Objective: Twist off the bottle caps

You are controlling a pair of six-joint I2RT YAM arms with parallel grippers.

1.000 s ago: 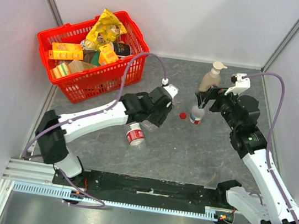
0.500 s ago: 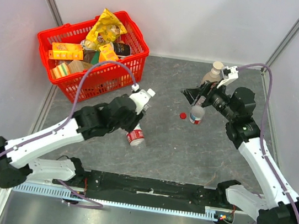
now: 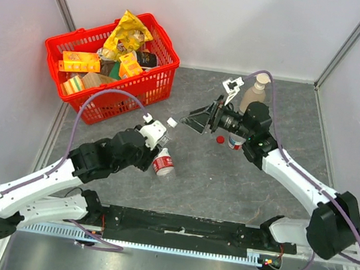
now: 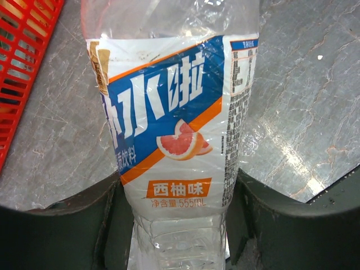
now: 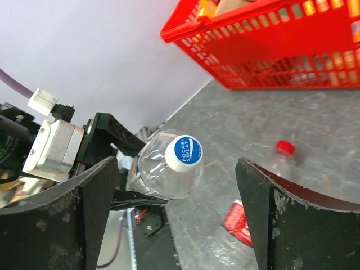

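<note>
My left gripper (image 3: 147, 141) is shut on a clear bottle (image 3: 156, 133) with a blue-orange label, held off the table. Its white cap (image 3: 171, 122) points right. The left wrist view shows the bottle (image 4: 174, 129) squeezed between both fingers of the left gripper (image 4: 177, 225). My right gripper (image 3: 194, 121) is open and empty just right of that cap. In the right wrist view the cap (image 5: 184, 153) sits between its spread jaws (image 5: 177, 208), untouched. A second bottle (image 3: 162, 164) lies on the table with its red cap (image 5: 284, 148) on. A third bottle (image 3: 236, 142) stands under the right arm, with a loose red cap (image 3: 219, 139) beside it.
A red basket (image 3: 127, 91) full of groceries stands at the back left; it also shows in the right wrist view (image 5: 270, 50) and the left wrist view (image 4: 22, 67). A beige pump soap dispenser (image 3: 254, 92) stands at the back right. Walls close in on three sides.
My right gripper has swung left from the standing bottle to the held bottle's white cap. My left arm has drawn back a little, still holding its bottle.
</note>
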